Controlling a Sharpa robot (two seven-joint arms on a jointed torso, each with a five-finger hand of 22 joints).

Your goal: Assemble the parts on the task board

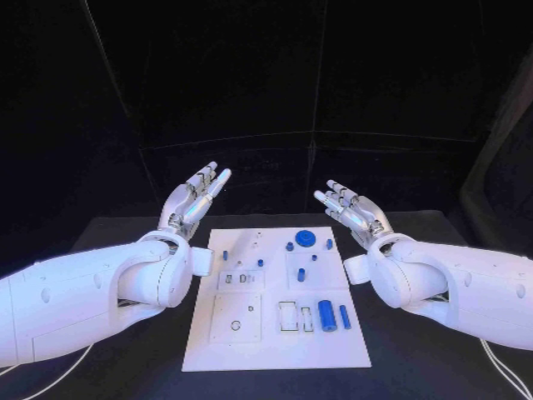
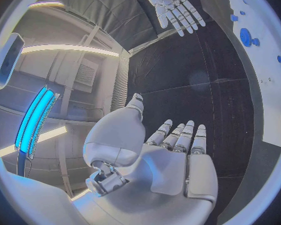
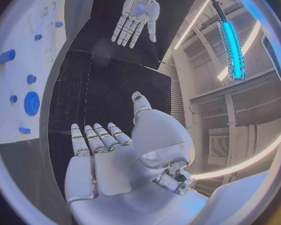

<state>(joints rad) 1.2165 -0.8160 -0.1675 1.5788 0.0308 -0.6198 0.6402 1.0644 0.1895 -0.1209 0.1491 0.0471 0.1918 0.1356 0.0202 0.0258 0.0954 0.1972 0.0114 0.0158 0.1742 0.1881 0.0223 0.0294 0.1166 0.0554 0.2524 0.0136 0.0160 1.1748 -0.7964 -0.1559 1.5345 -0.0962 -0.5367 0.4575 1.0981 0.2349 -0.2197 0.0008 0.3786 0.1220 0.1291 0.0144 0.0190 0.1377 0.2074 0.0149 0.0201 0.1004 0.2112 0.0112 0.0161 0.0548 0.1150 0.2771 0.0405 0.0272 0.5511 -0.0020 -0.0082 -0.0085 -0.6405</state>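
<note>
Head view: left hand (image 1: 195,198) and right hand (image 1: 353,208) hover spread and empty beyond the task board (image 1: 206,354) on the table (image 1: 122,229). Assembly has not begun; next, one hand must reach a blue part (image 1: 326,316).

Glossy white rounded arms (image 1: 92,292), silver segmented robot hand (image 1: 195,200), white cables.

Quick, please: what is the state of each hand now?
Left hand: open, fingers straight and apart, holding nothing.
Right hand: open, fingers straight and apart, holding nothing.
</note>
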